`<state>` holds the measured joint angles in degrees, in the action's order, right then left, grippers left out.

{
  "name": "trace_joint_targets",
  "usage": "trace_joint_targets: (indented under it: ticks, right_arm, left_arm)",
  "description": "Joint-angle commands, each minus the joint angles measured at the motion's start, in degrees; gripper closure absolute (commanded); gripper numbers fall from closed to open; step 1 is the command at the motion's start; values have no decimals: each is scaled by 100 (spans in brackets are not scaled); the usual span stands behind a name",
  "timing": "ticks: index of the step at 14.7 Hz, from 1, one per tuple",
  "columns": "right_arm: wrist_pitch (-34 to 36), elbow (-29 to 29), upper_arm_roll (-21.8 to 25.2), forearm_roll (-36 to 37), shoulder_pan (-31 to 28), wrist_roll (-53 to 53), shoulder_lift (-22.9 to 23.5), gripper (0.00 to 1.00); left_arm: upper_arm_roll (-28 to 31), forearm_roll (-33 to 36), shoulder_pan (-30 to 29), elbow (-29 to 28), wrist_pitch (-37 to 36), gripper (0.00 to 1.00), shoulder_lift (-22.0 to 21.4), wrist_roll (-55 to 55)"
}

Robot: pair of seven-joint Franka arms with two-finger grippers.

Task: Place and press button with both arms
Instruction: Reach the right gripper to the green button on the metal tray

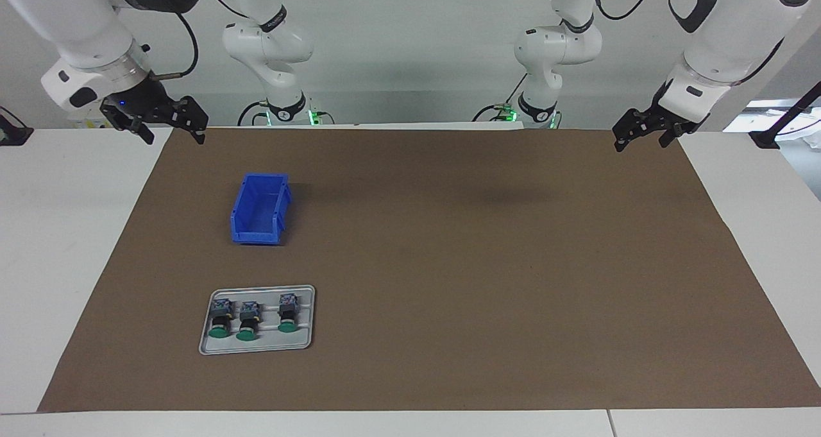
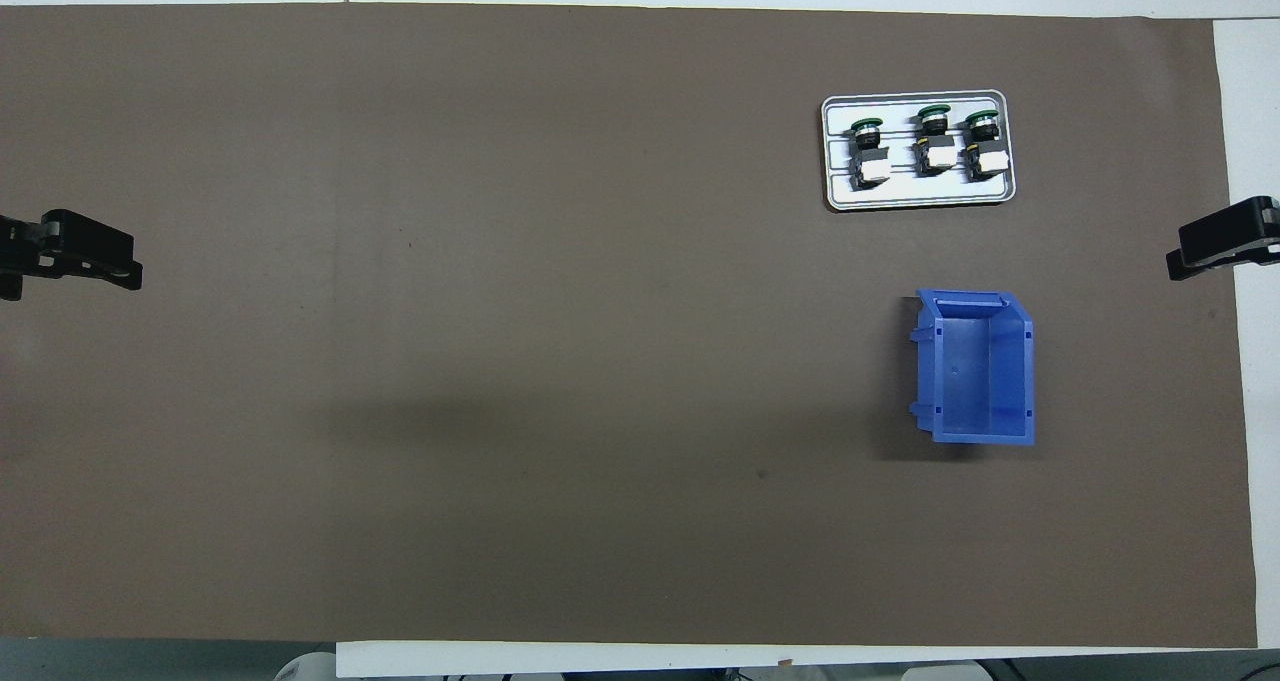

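Three buttons with green caps lie side by side in a grey tray (image 1: pixel 256 348), (image 2: pixel 920 197) toward the right arm's end of the table: one (image 1: pixel 220 318), (image 2: pixel 868 147), a middle one (image 1: pixel 248 321), (image 2: pixel 935 142) and a third (image 1: pixel 288 313), (image 2: pixel 983 145). My right gripper (image 1: pixel 173 137), (image 2: pixel 1212 247) hangs open and empty above the brown mat's edge at its own end, well away from the tray. My left gripper (image 1: pixel 643 143), (image 2: pixel 98 257) hangs open and empty above the mat's edge at the left arm's end. Both arms wait.
An empty blue plastic bin (image 1: pixel 260 209), (image 2: pixel 975 366) stands on the brown mat (image 1: pixel 487 264), nearer to the robots than the tray. White table shows around the mat.
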<state>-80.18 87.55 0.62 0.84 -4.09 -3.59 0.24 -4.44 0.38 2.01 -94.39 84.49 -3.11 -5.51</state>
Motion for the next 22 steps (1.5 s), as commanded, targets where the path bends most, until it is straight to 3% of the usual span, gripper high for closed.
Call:
trace_joint_targets:
  ticks: [1,9,12,17,22]
  right_arm:
    - [-138,192,-27,65,-5,-98,-147,1]
    - [-85,192,-27,21,-22,-220,-156,1]
    - [-426,113,-89,-40,126,-186,28,1]
    - [-2033,69,-89,-181,812,437,1169,1]
    - [-3668,7,-89,-181,1006,526,2426,1]
  left_arm:
    - [40,-3,1,-168,-12,0,-172,6]
    - [31,-3,1,-168,32,0,-172,24]
    - [40,-3,-7,-168,32,0,-172,14]
    - [40,-3,-7,-177,-3,0,-172,-3]
    - [49,-3,-7,-177,41,0,-172,-3]
